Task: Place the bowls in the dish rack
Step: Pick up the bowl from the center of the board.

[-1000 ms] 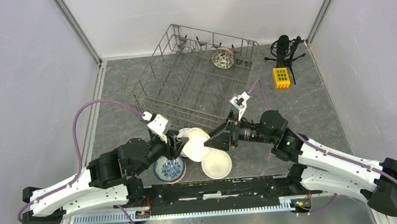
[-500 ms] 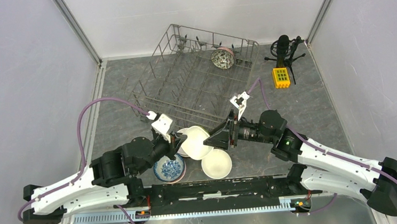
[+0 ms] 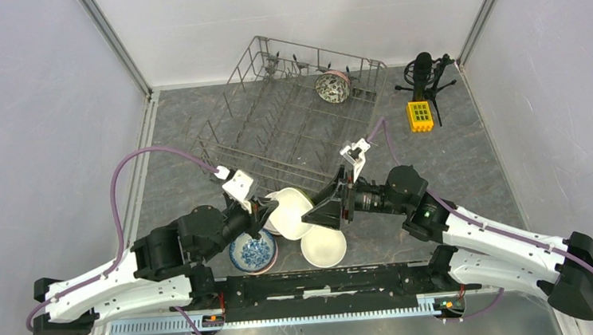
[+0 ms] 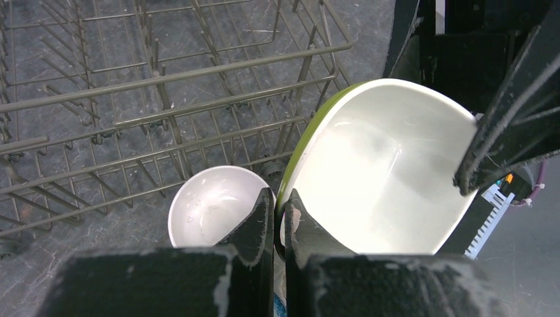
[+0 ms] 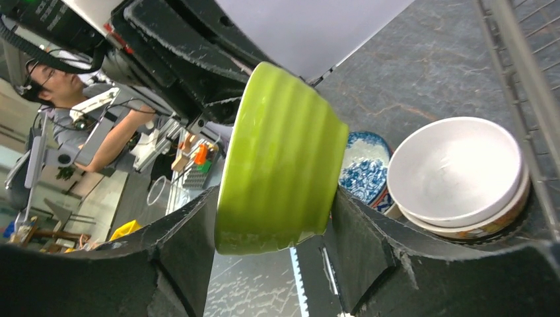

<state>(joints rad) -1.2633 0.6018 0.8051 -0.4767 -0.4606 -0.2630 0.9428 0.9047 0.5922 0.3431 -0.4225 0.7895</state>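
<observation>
The left gripper (image 4: 279,201) is pinched tight on the rim of the green bowl (image 4: 383,172). The right gripper (image 5: 274,191) stands wide with a finger on each side of the bowl's ribbed wall, but whether it presses cannot be told. The bowl hangs tilted just near of the rack (image 4: 198,71), over a white bowl (image 4: 211,211) on the table. The rim pinch is thin, so if either arm pulls away while both have hold, the bowl could twist loose, fall on the bowls beneath and chip.
</observation>
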